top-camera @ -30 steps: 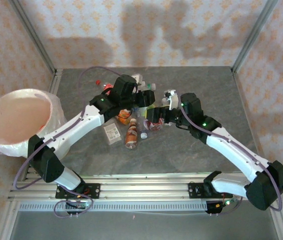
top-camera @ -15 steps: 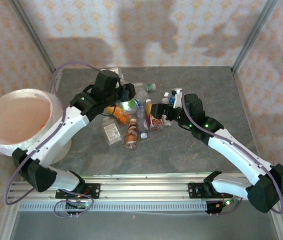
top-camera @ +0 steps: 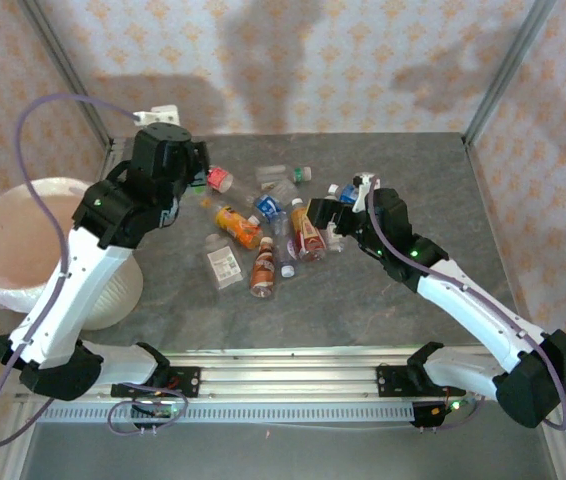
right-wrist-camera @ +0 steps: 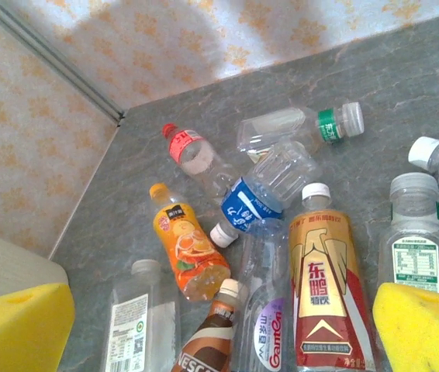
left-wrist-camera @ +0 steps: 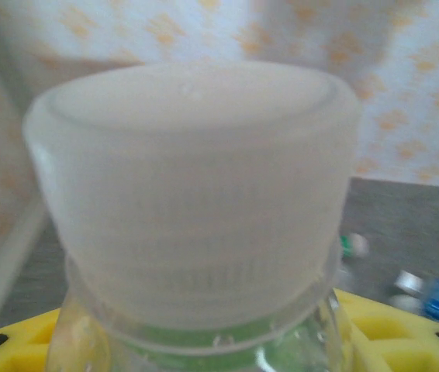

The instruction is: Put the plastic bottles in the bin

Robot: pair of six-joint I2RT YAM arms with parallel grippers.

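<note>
Right wrist view: ten bottles lie on their sides on the grey worktop, bunched in one loose heap. Two have blue labels. One is orange, one red and gold, one brown and one red-capped. The other four are clear with white, green or purple print. Several touch or overlap.

The right claw hangs over the lower end of the heap. Its yellow pads sit far apart in the lower corners of the frame and grip nothing.

In the left wrist view there is an eleventh, held bottle. It is clear with a white ribbed cap and a green band at the neck. The left claw is clamped on it, with a yellow pad on either side. The cap blocks most of that view, and a strip of worktop with a few blurred bottles shows at the right.

In the top external view, one bin stands at the left edge, pink inside with a white bag over its rim. The left arm crosses its right side and hides that part of the rim. The wrist is in the upper left of the frame, just up and right of the bin's mouth. The heap lies at the centre, well apart from the bin. Patterned walls, metal posts and purple cables surround the worktop.
</note>
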